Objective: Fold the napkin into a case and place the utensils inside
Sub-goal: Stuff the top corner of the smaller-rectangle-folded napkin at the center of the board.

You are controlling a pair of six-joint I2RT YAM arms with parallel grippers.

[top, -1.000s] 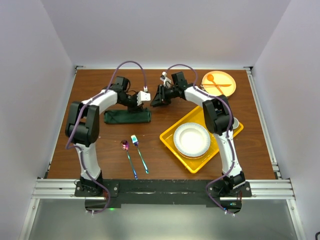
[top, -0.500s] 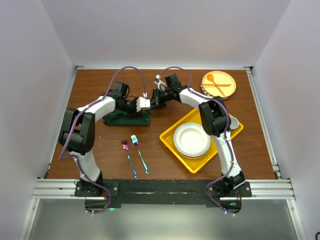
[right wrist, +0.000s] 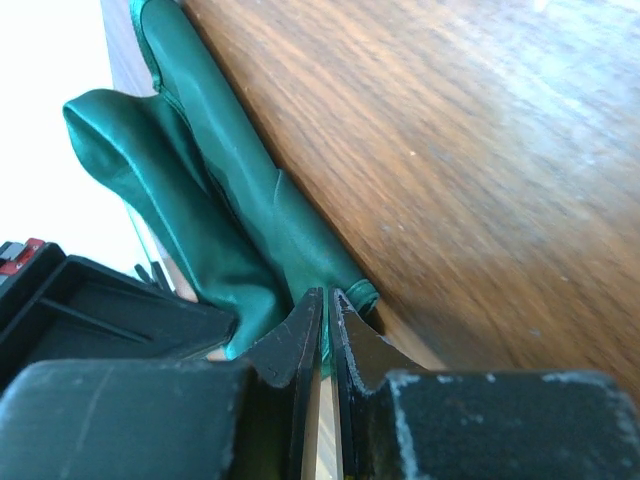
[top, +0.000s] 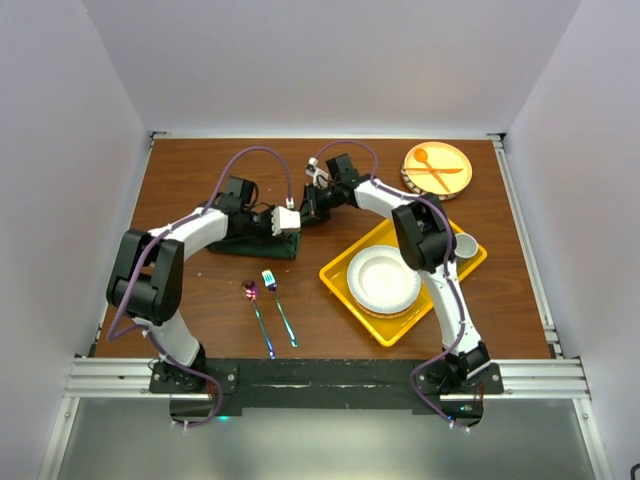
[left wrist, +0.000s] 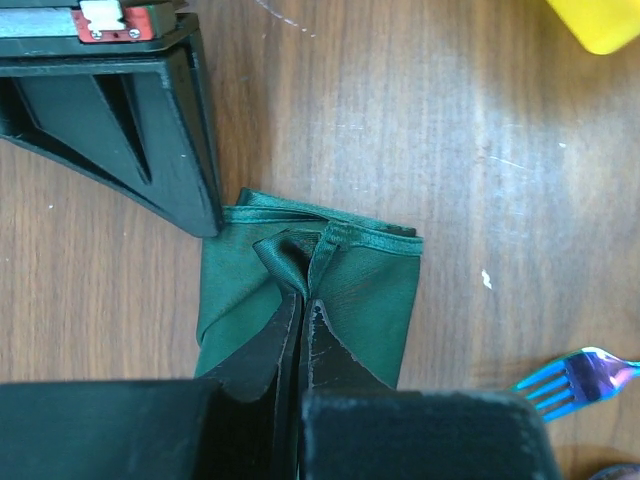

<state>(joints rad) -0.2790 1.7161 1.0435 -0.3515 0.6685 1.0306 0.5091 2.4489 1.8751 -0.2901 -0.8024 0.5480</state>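
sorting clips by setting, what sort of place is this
Probably a robot lab test cell: two robot arms bolted to a wooden table, blank white walls boxing it in, a plate staged on a yellow tray.

napkin (left wrist: 310,290) is plain dark green, tray (top: 340,275) yellow, plate (top: 383,278) white, fork (top: 282,312) and spoon (top: 260,322) iridescent purple-blue, table (top: 200,170) brown woodgrain.
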